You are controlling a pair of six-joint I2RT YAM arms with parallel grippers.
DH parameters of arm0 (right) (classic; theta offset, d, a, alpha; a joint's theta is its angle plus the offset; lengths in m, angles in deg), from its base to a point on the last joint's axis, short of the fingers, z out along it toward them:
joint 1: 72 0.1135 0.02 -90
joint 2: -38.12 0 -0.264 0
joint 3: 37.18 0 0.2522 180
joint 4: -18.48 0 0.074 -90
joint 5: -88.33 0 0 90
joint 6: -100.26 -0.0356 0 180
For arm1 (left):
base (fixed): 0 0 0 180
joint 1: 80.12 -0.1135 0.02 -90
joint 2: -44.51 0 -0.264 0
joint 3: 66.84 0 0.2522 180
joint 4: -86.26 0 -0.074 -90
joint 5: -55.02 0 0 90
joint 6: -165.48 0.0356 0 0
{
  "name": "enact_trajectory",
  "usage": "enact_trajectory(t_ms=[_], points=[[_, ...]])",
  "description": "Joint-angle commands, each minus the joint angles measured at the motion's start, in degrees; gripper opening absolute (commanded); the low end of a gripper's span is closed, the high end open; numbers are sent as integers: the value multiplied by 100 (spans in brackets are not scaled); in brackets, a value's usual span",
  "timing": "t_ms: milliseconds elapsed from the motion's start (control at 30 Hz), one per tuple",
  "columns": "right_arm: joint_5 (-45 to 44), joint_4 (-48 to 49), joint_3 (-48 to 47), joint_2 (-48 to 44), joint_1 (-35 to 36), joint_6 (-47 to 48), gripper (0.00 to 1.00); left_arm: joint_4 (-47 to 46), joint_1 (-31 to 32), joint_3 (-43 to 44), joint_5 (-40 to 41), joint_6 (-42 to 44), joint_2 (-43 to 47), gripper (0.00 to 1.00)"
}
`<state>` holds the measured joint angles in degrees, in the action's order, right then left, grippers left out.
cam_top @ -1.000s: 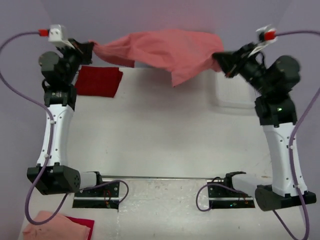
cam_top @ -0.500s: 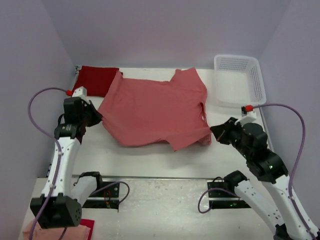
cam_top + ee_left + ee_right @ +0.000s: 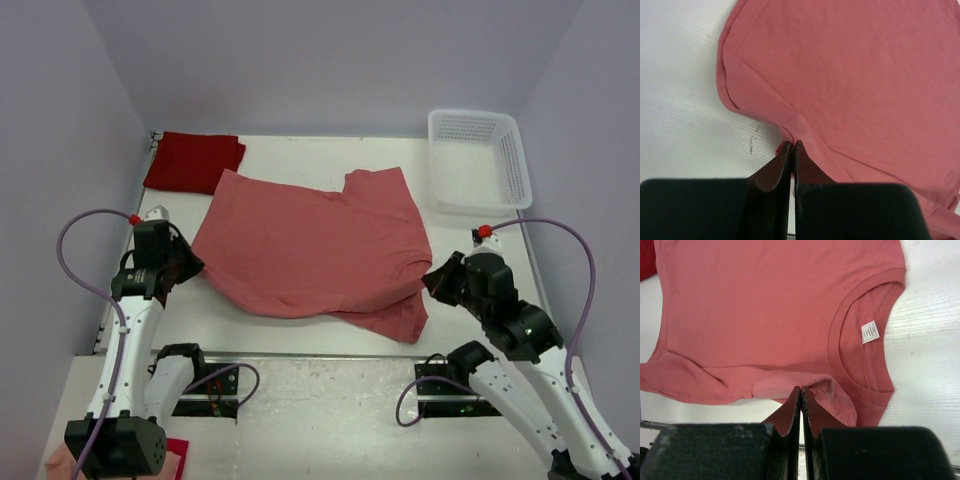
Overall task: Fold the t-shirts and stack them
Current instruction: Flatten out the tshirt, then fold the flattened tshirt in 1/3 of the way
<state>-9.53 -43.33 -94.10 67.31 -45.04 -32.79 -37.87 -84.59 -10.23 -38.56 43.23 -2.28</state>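
1. Since half a second ago, both arms have drawn the salmon t-shirt (image 3: 310, 250) toward you. From above it lies spread mid-table (image 3: 300, 155), still touching the folded crimson t-shirt (image 3: 195, 160) in the far-left corner. The left gripper (image 3: 190, 262) sits at its left edge and the right gripper (image 3: 432, 282) at its near-right corner, where the cloth bunches.
2. At the left wrist, the left gripper (image 3: 791, 145) has its jaws pressed together on a thin pinch of the salmon t-shirt (image 3: 850, 75) along its hem. It looks light and limp, so expect it to drag and wrinkle rather than slide stiffly.
3. At the right wrist, the right gripper (image 3: 801, 389) is clamped on a rumpled fold beside the collar, near the white neck label (image 3: 869, 332). For folding, take hems and shoulder seams, probably the firmest holds.
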Motion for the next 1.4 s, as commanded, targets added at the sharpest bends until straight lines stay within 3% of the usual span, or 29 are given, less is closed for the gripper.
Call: enact_trajectory(t_ms=[0,167,333,933,1367], points=[[-84,-29,-149,104,20,-125,0,113,-10,118,514,-264,38,0],[-163,15,-237,358,29,-99,0,254,-10,372,1418,-606,-76,0],[-85,138,-342,623,29,-37,0,202,-10,540,1833,-800,-287,0],[-339,349,-518,1282,29,147,0,-422,-10,857,1984,-800,-1315,0],[-480,964,-518,2310,20,139,0,-932,-10,980,1843,-897,-2387,0]])
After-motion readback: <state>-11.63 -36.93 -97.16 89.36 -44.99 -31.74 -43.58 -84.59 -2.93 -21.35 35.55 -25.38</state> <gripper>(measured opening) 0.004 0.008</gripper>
